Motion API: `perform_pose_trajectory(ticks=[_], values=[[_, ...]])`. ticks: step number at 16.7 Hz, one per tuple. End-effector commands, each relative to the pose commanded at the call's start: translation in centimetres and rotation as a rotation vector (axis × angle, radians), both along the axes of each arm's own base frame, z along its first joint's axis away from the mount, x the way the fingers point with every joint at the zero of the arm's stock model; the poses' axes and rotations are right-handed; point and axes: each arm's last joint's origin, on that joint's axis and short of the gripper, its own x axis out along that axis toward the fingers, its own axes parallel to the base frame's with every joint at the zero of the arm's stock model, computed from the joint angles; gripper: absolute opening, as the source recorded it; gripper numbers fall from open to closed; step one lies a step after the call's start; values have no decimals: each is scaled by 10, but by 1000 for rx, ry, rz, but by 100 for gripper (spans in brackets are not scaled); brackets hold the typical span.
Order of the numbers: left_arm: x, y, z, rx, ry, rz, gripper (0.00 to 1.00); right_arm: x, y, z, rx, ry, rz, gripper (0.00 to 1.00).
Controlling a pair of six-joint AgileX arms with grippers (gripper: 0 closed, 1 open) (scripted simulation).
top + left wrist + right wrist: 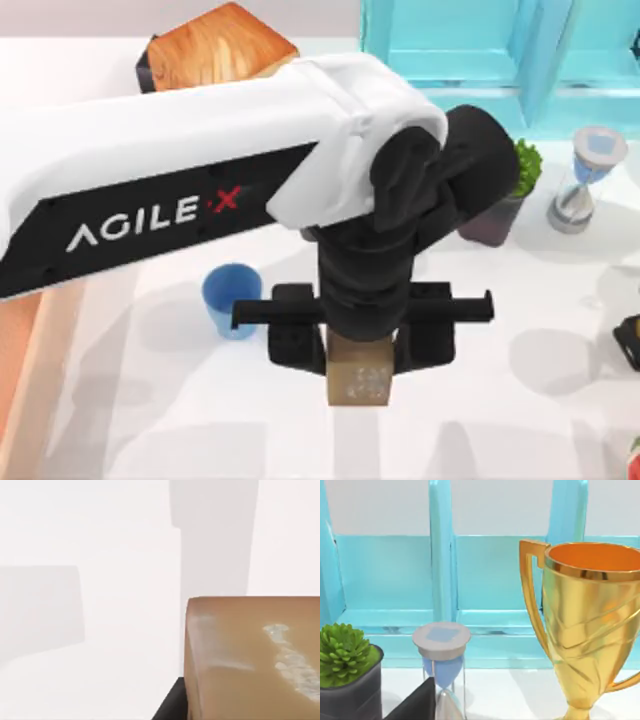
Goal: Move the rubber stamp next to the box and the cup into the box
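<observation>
The rubber stamp [358, 384], a tan block with white markings on top, is held in the air over the table's front middle. My left gripper [360, 345] holds it from above, a black finger pressed against each side, shut on it. The left wrist view has the stamp [250, 655] close up with a dark finger edge beside it. The blue cup [232, 298] stands upright just left of the gripper, apart from it. A strip of the box [22, 360] in reddish-tan wood lies along the table's left edge. My right gripper [630, 342] is parked at the right edge.
A glossy wooden cube [220, 45] is at the back left and a turquoise shelf [500, 50] at the back right. A potted plant [505, 195] and an hourglass [585, 180] stand in front of the shelf. A gold trophy [590, 630] rises near the right wrist camera.
</observation>
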Motion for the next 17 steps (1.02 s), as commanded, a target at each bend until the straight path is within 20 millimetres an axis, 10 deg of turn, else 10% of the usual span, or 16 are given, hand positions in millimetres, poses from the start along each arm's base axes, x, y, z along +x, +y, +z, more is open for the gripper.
perform_pose_trajectory(ticks=[9,17], values=[[3,27,8,22,11,-10,0,0,0,0,0,0,0,100],[-5,156,28,14,2,-8,0,0,0,0,0,0,0,100]])
